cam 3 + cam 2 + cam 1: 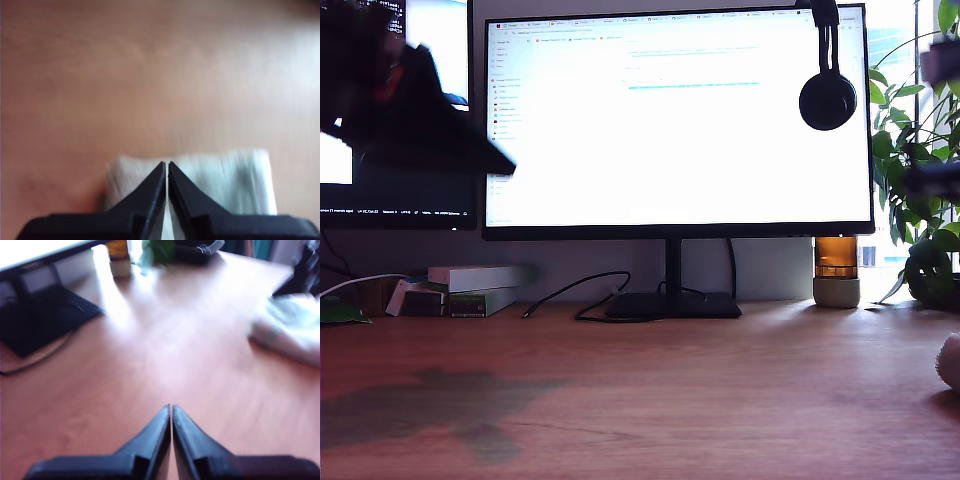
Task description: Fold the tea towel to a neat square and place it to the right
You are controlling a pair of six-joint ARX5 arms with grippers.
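The tea towel lies as a folded off-white bundle on the wooden desk. Only its rounded edge shows at the exterior view's right border. My second gripper is shut with nothing between its fingers, and the towel lies just beyond and beneath its tips. A blurred dark arm at the exterior view's right is this second arm. My first gripper is shut and empty over bare desk, well away from the towel. Its arm is the dark blurred shape at the exterior view's upper left.
A large monitor on a black stand fills the back of the desk, with headphones hung on its corner. An amber bottle and a plant stand at the exterior view's back right, boxes and cables at the back left.
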